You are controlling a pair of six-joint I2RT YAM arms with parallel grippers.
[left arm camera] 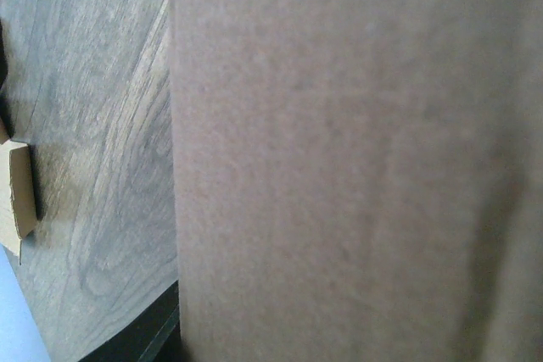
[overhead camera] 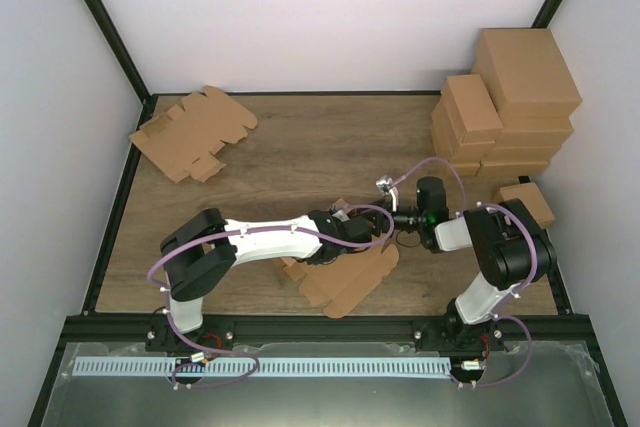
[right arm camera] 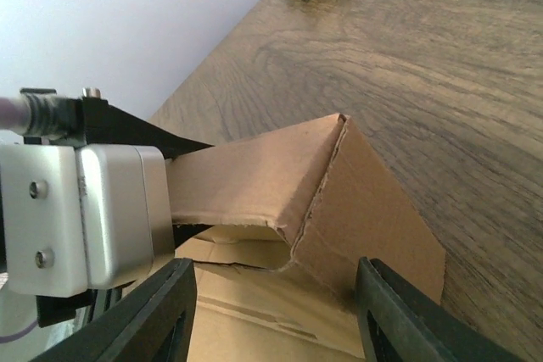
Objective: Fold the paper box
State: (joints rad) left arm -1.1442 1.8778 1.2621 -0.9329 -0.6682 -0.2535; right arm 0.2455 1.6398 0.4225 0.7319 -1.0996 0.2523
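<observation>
The paper box [overhead camera: 350, 282] is a thin brown die-cut piece lying near the table's front middle, with one wall lifted. In the right wrist view that raised wall [right arm camera: 254, 180] runs from a folded corner back to the left gripper's silver housing [right arm camera: 93, 214]. It sits between that gripper's black fingers, which are shut on it. My left gripper [overhead camera: 348, 232] reaches in from the left. Brown cardboard [left arm camera: 339, 158] fills the left wrist view and hides its fingers. My right gripper [overhead camera: 400, 217] [right arm camera: 280, 320] is open, its fingers either side of the box's corner.
A pile of flat notched blanks [overhead camera: 190, 137] lies at the back left. Stacked brown cartons [overhead camera: 510, 112] stand at the back right, with a smaller one [overhead camera: 528, 202] beside the right arm. The black frame rail [overhead camera: 320, 327] runs along the near edge.
</observation>
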